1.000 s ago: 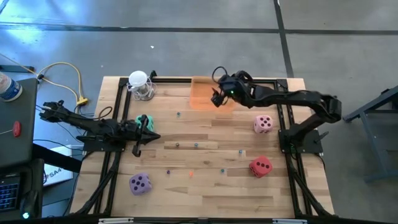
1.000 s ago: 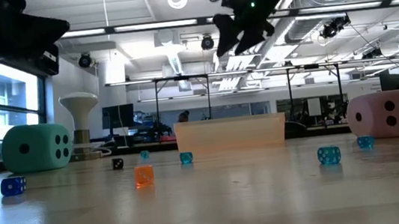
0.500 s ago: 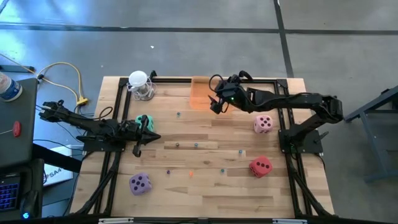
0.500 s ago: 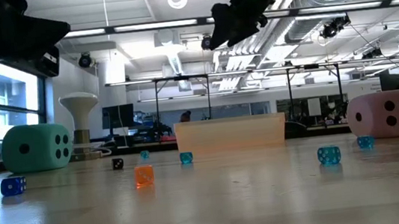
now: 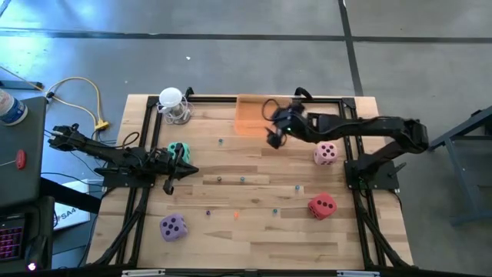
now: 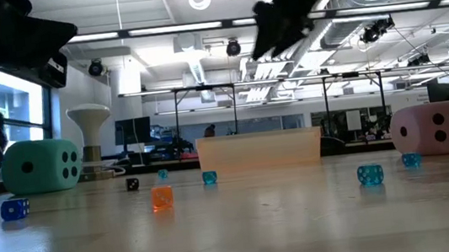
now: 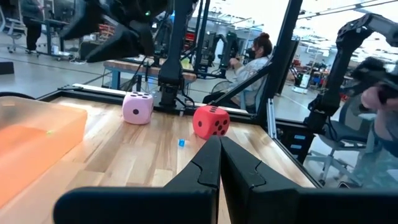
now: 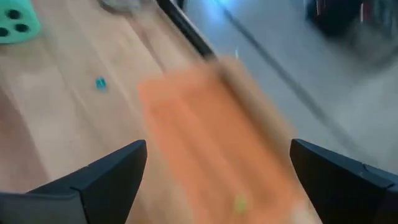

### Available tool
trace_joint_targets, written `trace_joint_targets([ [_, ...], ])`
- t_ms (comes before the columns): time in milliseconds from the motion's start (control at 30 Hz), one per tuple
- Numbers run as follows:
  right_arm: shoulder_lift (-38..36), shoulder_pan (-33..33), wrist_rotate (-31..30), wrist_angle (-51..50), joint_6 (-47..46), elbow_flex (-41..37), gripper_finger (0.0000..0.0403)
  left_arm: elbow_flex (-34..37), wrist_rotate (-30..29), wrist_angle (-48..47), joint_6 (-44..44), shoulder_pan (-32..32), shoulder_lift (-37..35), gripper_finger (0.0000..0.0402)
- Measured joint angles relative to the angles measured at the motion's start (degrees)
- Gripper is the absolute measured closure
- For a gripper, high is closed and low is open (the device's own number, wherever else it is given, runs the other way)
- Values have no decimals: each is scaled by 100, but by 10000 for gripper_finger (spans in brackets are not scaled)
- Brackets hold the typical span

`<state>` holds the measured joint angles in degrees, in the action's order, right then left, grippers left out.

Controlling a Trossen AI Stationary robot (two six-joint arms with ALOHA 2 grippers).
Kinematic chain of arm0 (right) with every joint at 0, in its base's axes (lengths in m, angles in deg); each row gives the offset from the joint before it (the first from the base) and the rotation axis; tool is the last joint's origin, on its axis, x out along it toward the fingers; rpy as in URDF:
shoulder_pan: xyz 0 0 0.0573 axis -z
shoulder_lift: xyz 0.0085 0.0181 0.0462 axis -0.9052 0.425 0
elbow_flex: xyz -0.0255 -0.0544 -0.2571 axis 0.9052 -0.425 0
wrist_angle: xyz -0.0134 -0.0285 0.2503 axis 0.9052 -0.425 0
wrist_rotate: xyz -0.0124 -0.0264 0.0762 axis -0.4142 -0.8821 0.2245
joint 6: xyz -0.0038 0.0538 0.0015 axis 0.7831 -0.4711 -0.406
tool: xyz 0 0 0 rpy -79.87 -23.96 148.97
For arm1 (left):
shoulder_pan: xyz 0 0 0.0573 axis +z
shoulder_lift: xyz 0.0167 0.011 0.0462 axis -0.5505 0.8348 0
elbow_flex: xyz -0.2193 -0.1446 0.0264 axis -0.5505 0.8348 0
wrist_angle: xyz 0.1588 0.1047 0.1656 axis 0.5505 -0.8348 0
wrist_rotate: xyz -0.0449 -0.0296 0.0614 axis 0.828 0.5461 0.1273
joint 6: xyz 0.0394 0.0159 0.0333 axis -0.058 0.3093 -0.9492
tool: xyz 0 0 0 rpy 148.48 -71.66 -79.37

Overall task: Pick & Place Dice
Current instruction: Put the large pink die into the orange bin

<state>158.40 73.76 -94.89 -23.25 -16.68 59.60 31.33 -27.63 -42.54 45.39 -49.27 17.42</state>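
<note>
Swinging off the orange tray [image 5: 250, 114] toward the pink die [image 5: 325, 153], the right gripper [image 5: 274, 138] hangs wide open, empty. Teal [image 5: 178, 149], purple [image 5: 172, 227] and red [image 5: 322, 205] dice all lie untouched on the table [image 5: 254, 223]. Left gripper [image 5: 171, 183] rests closed.

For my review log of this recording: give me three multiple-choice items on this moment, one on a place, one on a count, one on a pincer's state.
1. Where is the right pincer?
A. above the orange tray's near edge
B. over the purple die
C. off the table

2. How many big dice lie on the table?
A. two
B. four
C. six

3. The right pincer is:
A. shut on a die
B. open, empty
C. hidden

Key: 1 A, the high view shows it there; 2 B, teal die, pink die, red die, purple die; 3 B, its fingers stand wide apart.
</note>
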Motion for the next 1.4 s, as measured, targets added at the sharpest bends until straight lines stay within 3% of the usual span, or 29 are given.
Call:
trace_joint_targets([
  [233,-1032,-199,2,-2879,-2975,-34,17,1,-2,0,-214,1,0,401],
  [467,-1515,-1081,-167,-4522,-5943,-591,17,-2,-1,-2,-237,1,8,401],
  [600,-1516,-1466,-167,-4941,-6978,-897,17,-2,-4,-7,-385,1,34,401],
  [933,-1514,-1438,109,-4831,-7770,-1790,17,0,-28,-4,-341,-6,120,401],
  [1400,-1498,-1023,147,-4290,-7269,-2037,17,-1,-35,-4,-321,-6,186,401],
])
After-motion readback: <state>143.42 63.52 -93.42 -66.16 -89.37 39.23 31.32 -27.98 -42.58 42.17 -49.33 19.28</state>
